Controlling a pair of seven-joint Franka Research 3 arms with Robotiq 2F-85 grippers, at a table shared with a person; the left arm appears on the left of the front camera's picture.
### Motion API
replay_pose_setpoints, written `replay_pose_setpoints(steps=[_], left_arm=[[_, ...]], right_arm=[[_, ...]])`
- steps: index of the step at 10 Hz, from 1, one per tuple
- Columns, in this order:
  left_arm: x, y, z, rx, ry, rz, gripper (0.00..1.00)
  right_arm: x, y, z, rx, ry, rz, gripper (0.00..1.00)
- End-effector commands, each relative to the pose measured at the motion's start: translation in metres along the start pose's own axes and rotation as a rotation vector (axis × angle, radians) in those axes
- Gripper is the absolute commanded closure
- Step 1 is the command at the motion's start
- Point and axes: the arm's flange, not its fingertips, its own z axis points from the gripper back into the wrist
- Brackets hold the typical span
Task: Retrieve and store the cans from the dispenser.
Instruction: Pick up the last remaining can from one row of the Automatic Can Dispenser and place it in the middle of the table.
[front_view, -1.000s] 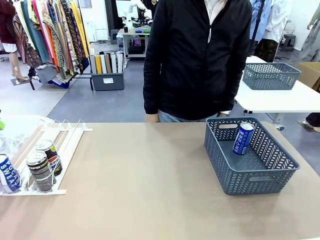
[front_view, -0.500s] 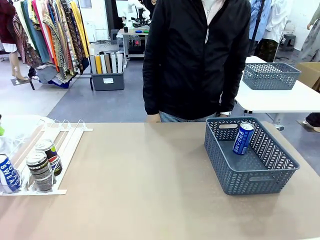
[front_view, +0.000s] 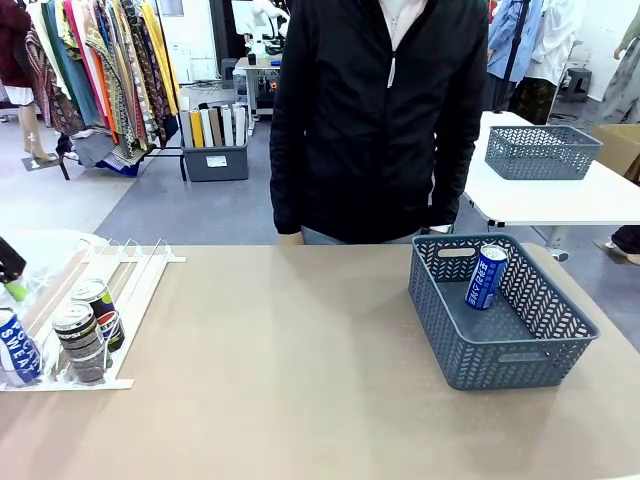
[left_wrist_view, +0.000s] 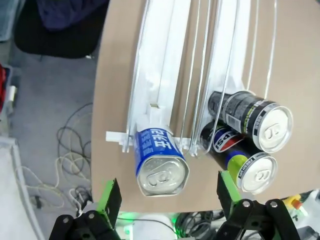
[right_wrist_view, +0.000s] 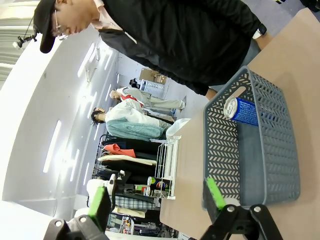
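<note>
Cans at dispenser front edge, left tool wide above blue can

Beneath the jaws of the left gripper a beige tabletop is seen; to the left of them, past its edge, a grey floor strewn with cables is shown. Far ahead of the jaws of the right gripper a laden clothes rack is seen, and long light strips are set in a white surface.
</note>
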Motion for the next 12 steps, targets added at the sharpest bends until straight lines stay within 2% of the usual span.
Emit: replay_pose_setpoints(steps=[1,2,4,8,9,10,11,12], left_arm=[[0.001,-0.005,-0.016,0.015,0.055,0.033,0.0],[0.0,-0.002,-0.026,0.072,0.087,0.075,0.0],[0.001,-0.006,-0.049,0.105,0.135,0.093,0.0],[0.002,-0.007,-0.056,0.113,0.115,0.11,0.0],[0.003,-0.007,-0.057,0.126,0.104,0.11,0.12],[0.003,-0.005,-0.055,0.123,0.104,0.116,0.69],[0.002,-0.006,-0.056,0.121,0.106,0.113,1.0],[0.003,-0.005,-0.056,0.116,0.1,0.111,1.0]], right_arm=[[0.002,0.003,-0.001,0.017,-0.008,0.006,0.0],[0.002,0.003,-0.001,0.017,-0.008,0.006,0.0],[0.002,0.003,-0.001,0.017,-0.008,0.006,0.0],[0.002,0.003,-0.001,0.017,-0.008,0.006,0.0],[0.002,0.003,-0.001,0.017,-0.008,0.006,0.0],[0.002,0.003,-0.001,0.017,-0.008,0.006,0.0],[0.002,0.003,-0.001,0.017,-0.008,0.006,0.0],[0.002,0.003,-0.001,0.017,-0.008,0.006,0.0]])
